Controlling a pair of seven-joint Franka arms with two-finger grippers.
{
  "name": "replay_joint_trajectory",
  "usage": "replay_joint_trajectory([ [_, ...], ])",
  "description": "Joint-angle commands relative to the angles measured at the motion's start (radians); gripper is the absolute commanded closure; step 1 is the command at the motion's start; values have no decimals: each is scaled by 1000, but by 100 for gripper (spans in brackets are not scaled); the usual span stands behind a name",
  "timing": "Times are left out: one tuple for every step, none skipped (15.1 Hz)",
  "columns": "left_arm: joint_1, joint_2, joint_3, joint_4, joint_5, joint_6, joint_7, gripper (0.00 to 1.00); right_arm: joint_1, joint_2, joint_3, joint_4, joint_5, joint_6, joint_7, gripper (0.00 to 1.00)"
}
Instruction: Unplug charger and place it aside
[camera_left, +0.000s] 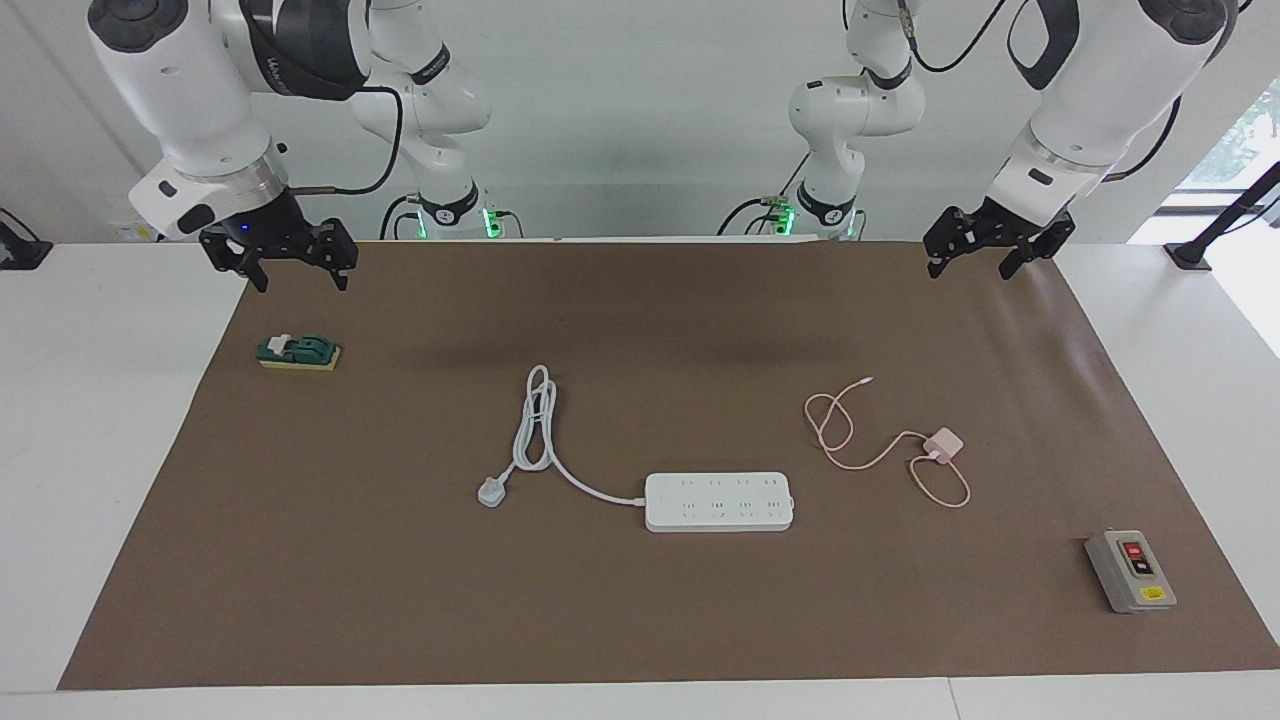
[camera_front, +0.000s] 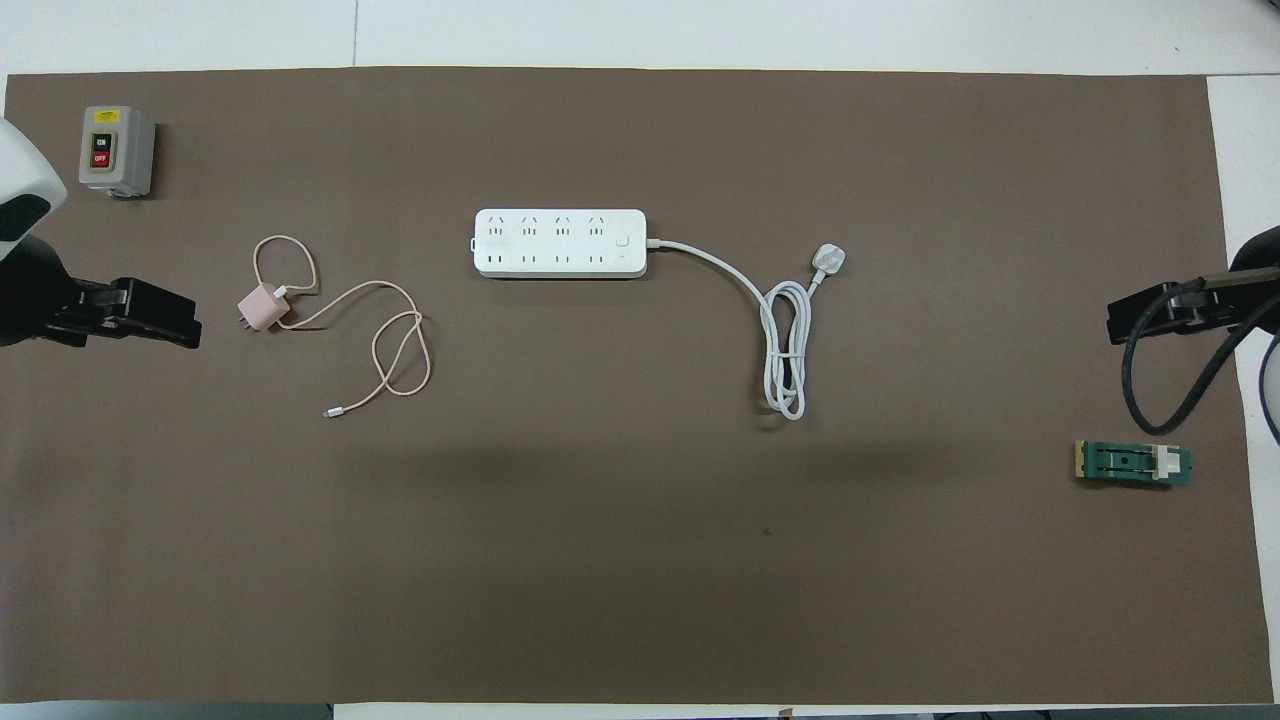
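Observation:
The pale-pink charger lies on the brown mat with its thin pink cable looped beside it. It also shows in the overhead view. It is apart from the white power strip, toward the left arm's end of the table, and is plugged into nothing. My left gripper hangs open and empty near the middle of the mat's edge at the left arm's end. My right gripper hangs open and empty near the middle of the mat's edge at the right arm's end.
The power strip's thick white cord and plug lie coiled toward the right arm's end. A grey on/off switch box stands farther from the robots than the charger. A small green knife switch lies nearer the robots than the right gripper.

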Motion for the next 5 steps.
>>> replay_joint_trajectory([
  [0, -33, 1, -38, 12, 27, 17, 0, -11, -21, 13, -30, -2, 28, -32, 0],
  [0, -33, 1, -38, 12, 27, 17, 0, -8, -21, 14, -29, 0, 30, -32, 0],
  [0, -33, 1, -35, 12, 25, 17, 0, -7, -21, 14, -30, 0, 35, -30, 0],
  [0, -33, 1, -35, 12, 25, 17, 0, -7, -21, 14, -32, 0, 38, -30, 0],
  [0, -33, 1, -37, 12, 27, 15, 0, -5, -23, 16, -34, 0, 47, -30, 0],
])
